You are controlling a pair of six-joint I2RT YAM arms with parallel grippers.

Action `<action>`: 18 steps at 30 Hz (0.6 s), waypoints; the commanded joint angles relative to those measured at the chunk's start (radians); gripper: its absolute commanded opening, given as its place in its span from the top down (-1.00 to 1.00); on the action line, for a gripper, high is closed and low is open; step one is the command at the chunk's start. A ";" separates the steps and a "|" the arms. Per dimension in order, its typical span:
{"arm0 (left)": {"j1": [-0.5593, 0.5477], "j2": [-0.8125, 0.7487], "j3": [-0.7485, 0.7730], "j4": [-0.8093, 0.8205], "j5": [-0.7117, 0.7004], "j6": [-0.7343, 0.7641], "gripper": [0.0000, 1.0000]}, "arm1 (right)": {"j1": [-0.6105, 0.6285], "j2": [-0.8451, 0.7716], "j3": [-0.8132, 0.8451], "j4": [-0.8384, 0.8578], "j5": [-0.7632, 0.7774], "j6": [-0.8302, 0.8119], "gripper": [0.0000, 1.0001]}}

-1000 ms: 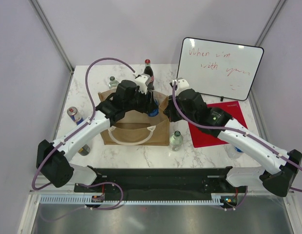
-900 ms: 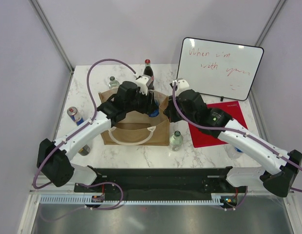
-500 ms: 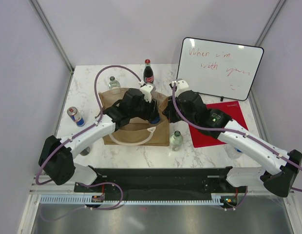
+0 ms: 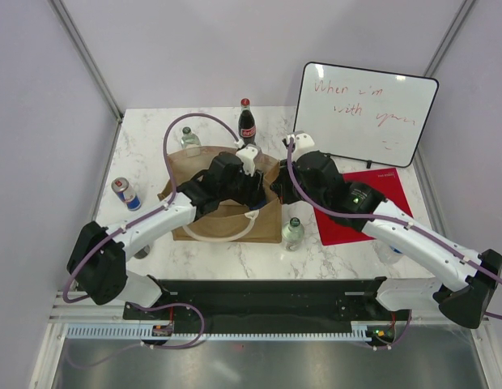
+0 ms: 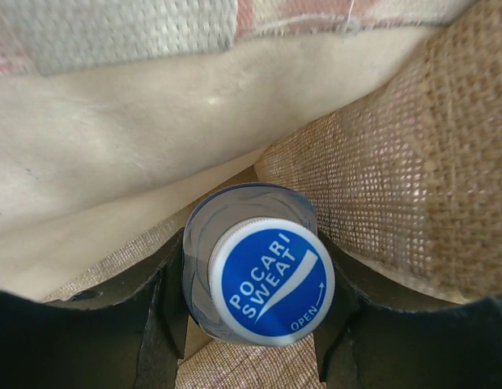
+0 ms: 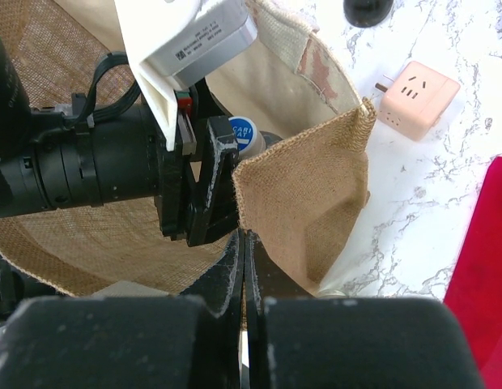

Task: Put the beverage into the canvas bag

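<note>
The left gripper [image 5: 253, 271] is clamped around the neck of a clear plastic bottle with a blue Pocari Sweat cap [image 5: 271, 284], low inside the tan-brown woven canvas bag [image 6: 304, 186]. The right gripper [image 6: 244, 243], fingers pressed together, pinches the bag's right-end rim. The bag stands on the white marble-patterned table [image 4: 235, 255].

Table [image 4: 235, 253]: canvas bag [image 4: 227, 212] at centre, bottle [image 5: 271, 292] inside it; cola bottle [image 4: 247, 123] behind; can [image 4: 125, 193] to the left; small bottle [image 4: 292, 233] before its right corner; whiteboard [image 4: 364, 113] right rear.
</note>
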 commanded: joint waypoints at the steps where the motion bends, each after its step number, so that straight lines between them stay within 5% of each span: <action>1: -0.015 -0.048 0.003 0.140 0.023 -0.016 0.18 | 0.006 -0.005 -0.016 0.018 0.011 0.007 1.00; 18: -0.015 -0.087 0.018 0.104 0.026 -0.031 -0.43 | 0.006 -0.025 -0.017 0.016 0.014 0.005 1.00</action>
